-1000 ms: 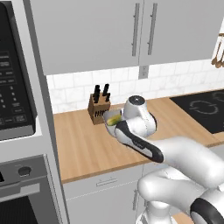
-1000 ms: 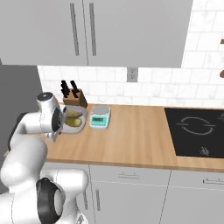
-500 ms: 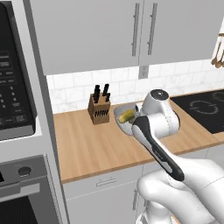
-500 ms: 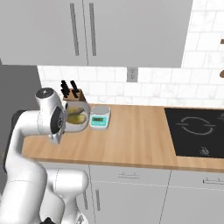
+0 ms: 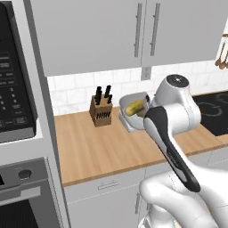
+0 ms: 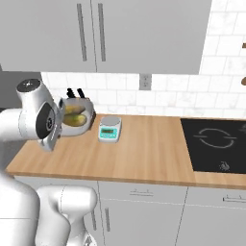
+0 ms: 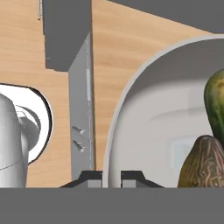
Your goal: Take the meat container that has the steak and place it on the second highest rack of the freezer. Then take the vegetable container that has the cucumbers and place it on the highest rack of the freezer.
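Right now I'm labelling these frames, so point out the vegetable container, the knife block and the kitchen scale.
vegetable container (image 5: 129, 116): left base view, its near grey wall.
knife block (image 5: 100, 113): left base view, wooden front face.
kitchen scale (image 6: 108, 129): right base view, its top plate.

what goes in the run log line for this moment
hand: shut on vegetable container rim | container: lifted above counter, tilted, cucumbers inside | freezer placement: not yet done

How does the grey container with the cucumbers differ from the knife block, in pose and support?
The vegetable container is off the counter, tilted part-way with its opening still facing mostly up, with the gripper shut on its rim; the knife block stands upright on the counter. The container is pale grey and rounded; the block is brown wood and boxy, with dark handles sticking up. Both sit near the tiled back wall.
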Motion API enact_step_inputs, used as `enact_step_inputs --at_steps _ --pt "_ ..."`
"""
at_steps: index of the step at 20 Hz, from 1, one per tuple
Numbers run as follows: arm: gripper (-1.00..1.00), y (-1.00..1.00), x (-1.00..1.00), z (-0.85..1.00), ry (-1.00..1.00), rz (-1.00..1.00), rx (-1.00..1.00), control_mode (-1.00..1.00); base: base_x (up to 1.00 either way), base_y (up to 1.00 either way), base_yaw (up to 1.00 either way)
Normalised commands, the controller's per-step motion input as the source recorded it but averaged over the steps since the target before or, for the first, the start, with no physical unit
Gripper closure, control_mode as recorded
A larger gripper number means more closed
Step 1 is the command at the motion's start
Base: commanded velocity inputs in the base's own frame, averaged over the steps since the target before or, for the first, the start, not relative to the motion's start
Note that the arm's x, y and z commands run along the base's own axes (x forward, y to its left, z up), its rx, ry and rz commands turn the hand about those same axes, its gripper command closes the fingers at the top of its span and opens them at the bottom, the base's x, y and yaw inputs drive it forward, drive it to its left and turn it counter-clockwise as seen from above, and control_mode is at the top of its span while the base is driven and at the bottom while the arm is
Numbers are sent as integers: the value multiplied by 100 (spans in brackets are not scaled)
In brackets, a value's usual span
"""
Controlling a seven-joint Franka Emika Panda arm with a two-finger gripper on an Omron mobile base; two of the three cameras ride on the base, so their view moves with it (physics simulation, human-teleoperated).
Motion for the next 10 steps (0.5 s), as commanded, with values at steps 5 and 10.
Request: enact_step_inputs --at_steps 5,10 --pt "100 0 -40 43 2 -2 0 -100 0 0 0" --pt "100 -4 -38 26 1 0 0 -100 0 0 0"
